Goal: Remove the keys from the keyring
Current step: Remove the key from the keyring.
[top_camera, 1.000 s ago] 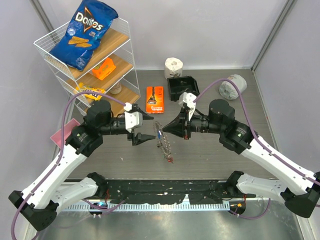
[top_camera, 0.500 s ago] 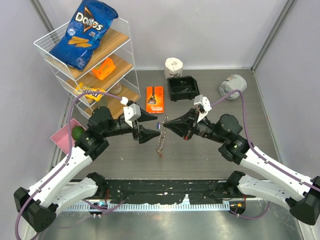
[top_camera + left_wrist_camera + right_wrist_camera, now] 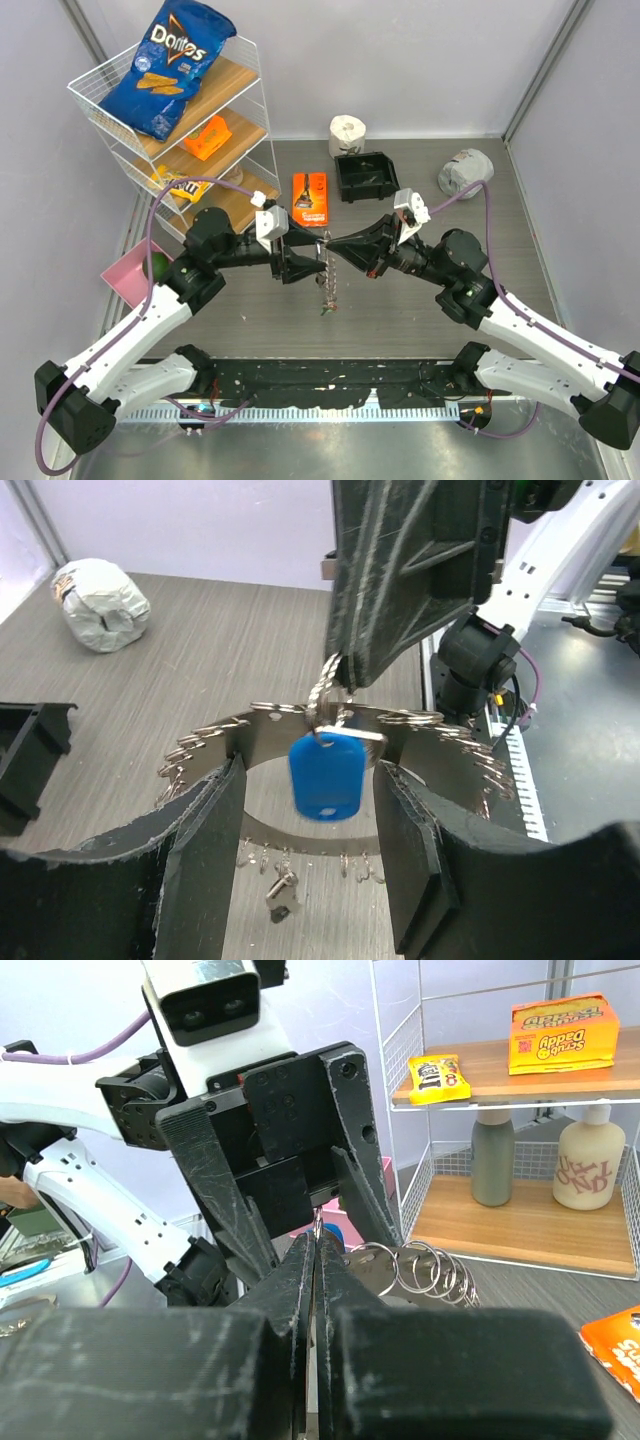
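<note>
Looks like the grab-a-key step to me. The right jaws are pinched together on the top of the keyring [image 3: 262,712], dangling it in the air above the surface [image 3: 250,320]. The left jaws are apart and sit either side of the blue key [image 3: 325,775], not touching it as far as I can tell. Next move, I reckon, is to squeeze onto that blue head, then work it off the ring without yanking the whole loop out of the other side's pinch.
</note>
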Available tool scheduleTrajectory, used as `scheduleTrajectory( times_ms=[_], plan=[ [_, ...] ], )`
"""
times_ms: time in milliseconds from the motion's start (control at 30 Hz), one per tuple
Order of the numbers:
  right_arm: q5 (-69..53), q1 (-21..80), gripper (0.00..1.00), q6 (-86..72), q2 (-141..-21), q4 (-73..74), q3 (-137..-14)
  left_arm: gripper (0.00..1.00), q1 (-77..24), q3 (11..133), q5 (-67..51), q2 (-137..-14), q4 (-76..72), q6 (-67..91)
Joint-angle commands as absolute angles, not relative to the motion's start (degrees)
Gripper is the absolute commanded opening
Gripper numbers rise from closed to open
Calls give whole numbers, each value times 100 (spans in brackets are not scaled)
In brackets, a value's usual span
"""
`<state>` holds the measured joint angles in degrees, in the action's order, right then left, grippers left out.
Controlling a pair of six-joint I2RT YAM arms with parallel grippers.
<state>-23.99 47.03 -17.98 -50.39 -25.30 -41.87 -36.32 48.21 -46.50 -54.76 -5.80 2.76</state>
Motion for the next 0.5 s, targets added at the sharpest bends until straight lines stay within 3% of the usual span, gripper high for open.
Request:
scheduleTrajectory(
  times_ms=[0, 100, 167, 200, 467],
  plan=[
    [-2417, 4702, 5, -1819, -5054, -3015, -4368, 58, -3753, 5063, -4940, -5414, -844, 132],
    [-2426, 4693, 5, -1819, -5071, -2945, -4394, 41, -3762, 5098, -4965, -5370, -817, 79],
    [-2426, 4693, 5, -1828, -5080, -2944, -4395, 10, -3762, 5141, -5062, -5388, -800, 70],
    [-2426, 4702, 5, -1828, -5063, -2944, -4395, 0, -3762, 5185, -5080, -5396, -721, 36],
    [-2373, 4693, 5, -1784, -4940, -2962, -4447, 0, -3753, 5107, -5124, -5441, -422, -97]
  ],
)
